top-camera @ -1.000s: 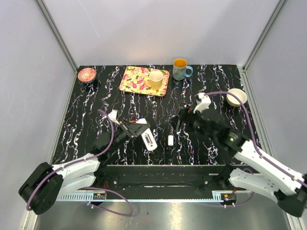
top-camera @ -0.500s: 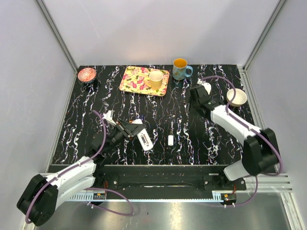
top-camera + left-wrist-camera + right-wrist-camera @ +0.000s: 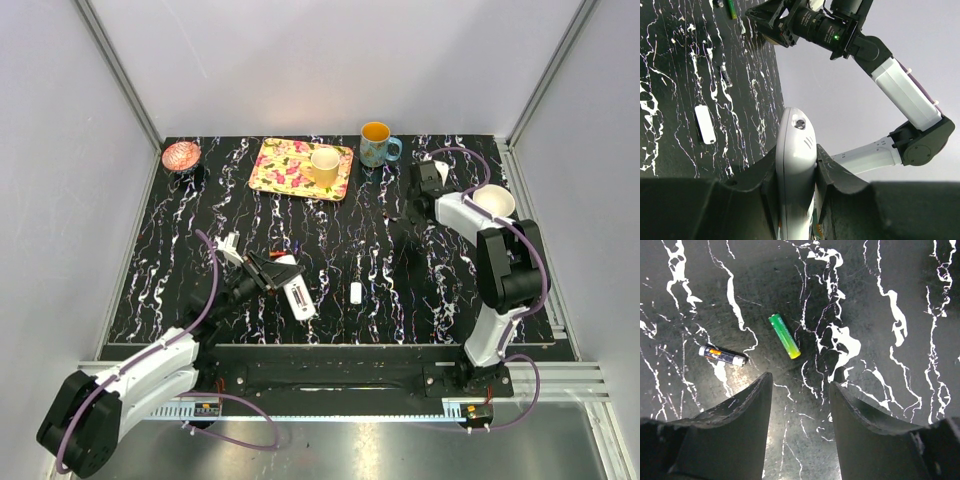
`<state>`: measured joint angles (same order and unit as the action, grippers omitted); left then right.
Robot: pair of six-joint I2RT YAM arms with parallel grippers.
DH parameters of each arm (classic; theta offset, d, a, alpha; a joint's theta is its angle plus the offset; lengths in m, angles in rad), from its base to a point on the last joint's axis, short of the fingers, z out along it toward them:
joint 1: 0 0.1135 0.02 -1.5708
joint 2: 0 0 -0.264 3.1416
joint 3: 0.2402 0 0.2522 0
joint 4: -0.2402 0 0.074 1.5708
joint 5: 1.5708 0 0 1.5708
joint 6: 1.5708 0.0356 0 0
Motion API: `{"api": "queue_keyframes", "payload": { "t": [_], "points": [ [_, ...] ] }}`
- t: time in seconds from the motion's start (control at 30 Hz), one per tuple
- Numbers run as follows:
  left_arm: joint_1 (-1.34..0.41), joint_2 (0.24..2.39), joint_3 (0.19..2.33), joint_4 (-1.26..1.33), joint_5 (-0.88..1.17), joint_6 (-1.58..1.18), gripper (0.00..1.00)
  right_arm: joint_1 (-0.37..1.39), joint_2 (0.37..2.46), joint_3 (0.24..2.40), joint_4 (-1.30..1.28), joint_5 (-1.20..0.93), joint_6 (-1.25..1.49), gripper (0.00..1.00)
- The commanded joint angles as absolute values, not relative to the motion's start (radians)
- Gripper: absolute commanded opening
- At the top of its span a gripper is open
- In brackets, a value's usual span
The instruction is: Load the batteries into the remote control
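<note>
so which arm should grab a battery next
Right. The right gripper is open and empty, with the green battery and the dark battery lying just ahead of it; the left gripper is shut on the remote control.

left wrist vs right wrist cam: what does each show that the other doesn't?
Left wrist only: the remote control clamped in the left gripper, a small white piece on the table, the right arm. Right wrist only: the empty gap inside the open right gripper, the orange label on a dark battery. Both: the green battery, the black marbled table.
</note>
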<state>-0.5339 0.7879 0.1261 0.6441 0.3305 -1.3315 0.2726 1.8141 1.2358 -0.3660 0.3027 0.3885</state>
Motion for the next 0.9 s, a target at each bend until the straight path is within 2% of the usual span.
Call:
{"api": "queue_keyframes", "payload": {
  "t": [0.0, 0.4, 0.7, 0.87],
  "points": [
    [-0.515, 0.775, 0.138, 0.699, 0.379, -1.328, 0.00, 0.261, 1.833, 1.289, -0.305, 0.298, 0.330, 0.57],
    [-0.476, 0.801, 0.132, 0.752, 0.429, -1.341, 0.00, 0.241, 1.928, 1.345, -0.276, 0.276, 0.298, 0.59],
    [-0.465, 0.807, 0.132, 0.776, 0.436, -1.342, 0.00, 0.242, 1.833, 1.279, -0.190, 0.296, 0.397, 0.61],
    [-0.465, 0.801, 0.104, 0.822, 0.430, -1.356, 0.00, 0.241, 1.850, 1.264, -0.153, 0.290, 0.342, 0.62]
  ]
}}
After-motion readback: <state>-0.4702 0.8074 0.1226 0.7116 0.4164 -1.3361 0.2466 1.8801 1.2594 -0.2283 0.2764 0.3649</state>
